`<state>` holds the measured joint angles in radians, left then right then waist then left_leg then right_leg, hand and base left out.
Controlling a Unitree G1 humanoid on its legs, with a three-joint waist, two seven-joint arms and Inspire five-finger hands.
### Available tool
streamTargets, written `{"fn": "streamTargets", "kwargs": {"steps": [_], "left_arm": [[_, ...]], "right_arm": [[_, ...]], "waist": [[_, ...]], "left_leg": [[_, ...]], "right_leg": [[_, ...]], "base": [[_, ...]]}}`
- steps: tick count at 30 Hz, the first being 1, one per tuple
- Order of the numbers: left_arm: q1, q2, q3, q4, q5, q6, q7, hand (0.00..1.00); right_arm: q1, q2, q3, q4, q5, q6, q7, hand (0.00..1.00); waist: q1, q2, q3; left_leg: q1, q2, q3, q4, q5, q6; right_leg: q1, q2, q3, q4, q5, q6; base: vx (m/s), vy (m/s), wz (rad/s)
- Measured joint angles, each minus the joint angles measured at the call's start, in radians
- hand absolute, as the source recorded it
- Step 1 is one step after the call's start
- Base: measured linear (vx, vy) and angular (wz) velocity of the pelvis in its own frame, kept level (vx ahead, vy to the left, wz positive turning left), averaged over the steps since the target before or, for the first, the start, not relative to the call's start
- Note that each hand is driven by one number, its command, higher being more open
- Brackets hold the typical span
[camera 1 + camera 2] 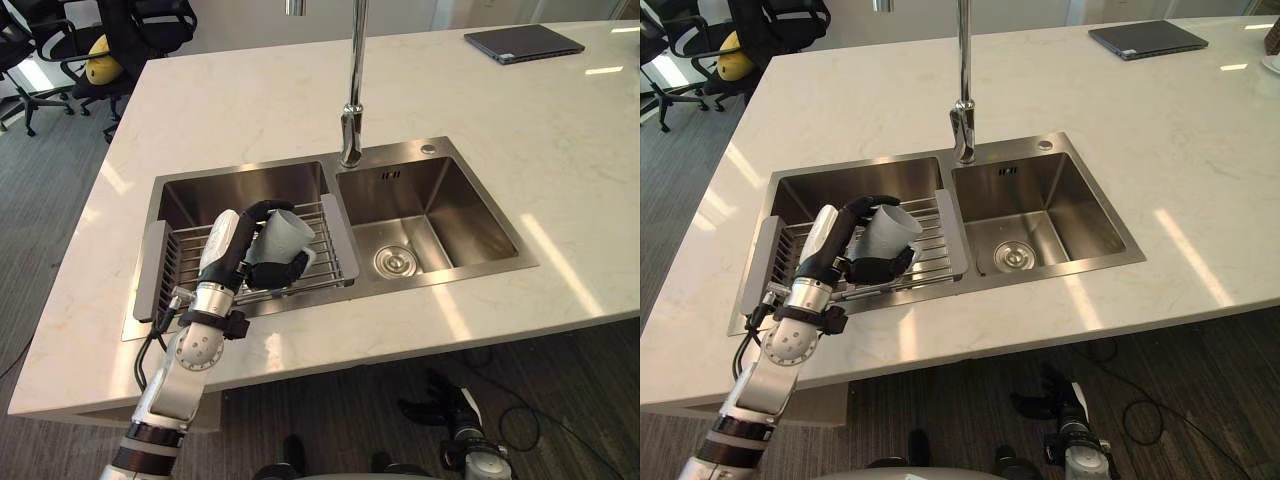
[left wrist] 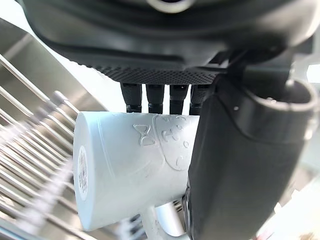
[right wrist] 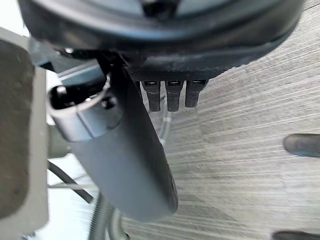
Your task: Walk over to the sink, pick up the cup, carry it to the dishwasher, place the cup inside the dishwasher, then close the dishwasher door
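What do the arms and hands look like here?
The left arm: silver-grey rounded segments with black bands at the wrist and lower down. The left hand: pale silver back, dark fingers, ribbed black palm pad, smooth dark thumb. The right hand: same dark build; its silver-grey right arm shows low in the eye views.

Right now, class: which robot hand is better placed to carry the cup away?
Left. The left robot hand is curled round the cup over the rack; the right robot hand hangs below the counter.
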<state>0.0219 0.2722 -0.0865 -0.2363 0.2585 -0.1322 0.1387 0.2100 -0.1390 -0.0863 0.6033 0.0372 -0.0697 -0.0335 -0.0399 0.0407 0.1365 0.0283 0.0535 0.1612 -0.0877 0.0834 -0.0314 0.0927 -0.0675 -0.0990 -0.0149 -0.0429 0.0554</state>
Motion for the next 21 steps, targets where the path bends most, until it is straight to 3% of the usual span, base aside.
{"fn": "streamTargets", "kwargs": {"steps": [8, 21], "left_arm": [[0.157, -0.141, 0.055, -0.167, -0.156, -0.032, 0.082, 0.30], [0.247, -0.220, 0.057, -0.230, -0.303, -0.052, 0.099, 0.30]], "right_arm": [[0.033, 0.034, -0.038, -0.095, 0.005, -0.001, -0.031, 0.90], [0.038, 0.085, -0.063, -0.148, 0.009, -0.006, -0.056, 0.90]], "waist": [[0.005, 0.021, -0.011], [0.005, 0.021, -0.011]], "left_leg": [[0.013, -0.001, 0.005, 0.000, 0.001, 0.002], [0.014, -0.003, -0.001, 0.000, 0.004, 0.006]], "right_leg": [[0.001, 0.003, 0.001, 0.013, -0.002, 0.000], [0.004, -0.001, -0.007, 0.015, -0.003, 0.002]], "base": [[-0.03, -0.001, -0.02], [-0.01, 0.001, 0.01]]}}
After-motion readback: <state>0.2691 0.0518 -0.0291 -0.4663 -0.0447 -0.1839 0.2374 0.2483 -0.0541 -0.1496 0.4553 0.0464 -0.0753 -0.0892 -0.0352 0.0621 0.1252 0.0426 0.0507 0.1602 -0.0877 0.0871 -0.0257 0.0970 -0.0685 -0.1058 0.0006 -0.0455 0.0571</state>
